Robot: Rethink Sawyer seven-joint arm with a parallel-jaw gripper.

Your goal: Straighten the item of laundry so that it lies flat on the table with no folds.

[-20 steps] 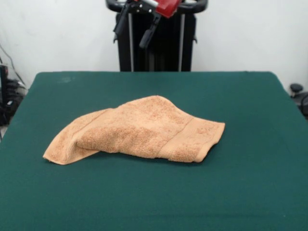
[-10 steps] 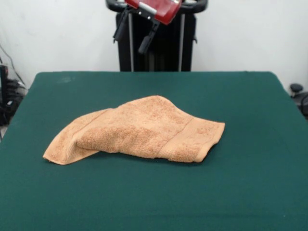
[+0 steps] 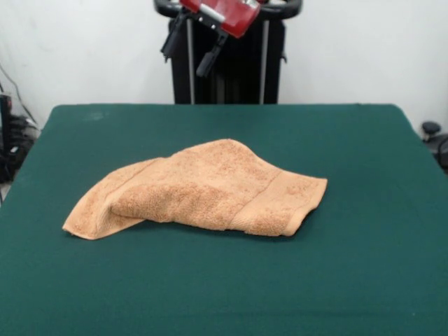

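**Towel folded over, arm high above the far edge**

At the left of the front view, the towel (image 3: 196, 192) trails out in a single thin layer whose corner lies flat on the green desk (image 3: 364, 280). Moving right, a thick roll runs along its near side where the cloth is doubled over itself, and the top rises to a soft hump near the middle. Further right, the ribbed band ends in a folded edge with a squared corner (the layers beneath it are hidden). The towel sits roughly mid-desk, slightly left of centre.

The gripper (image 3: 187, 50) hangs well above and behind the towel, near the pedestal, fingers (image 3: 207, 61) spread apart and empty.

To do this well, I would pinch only the top layer at an exposed corner, probably the right one, lift just enough to clear the roll, then drag outward.
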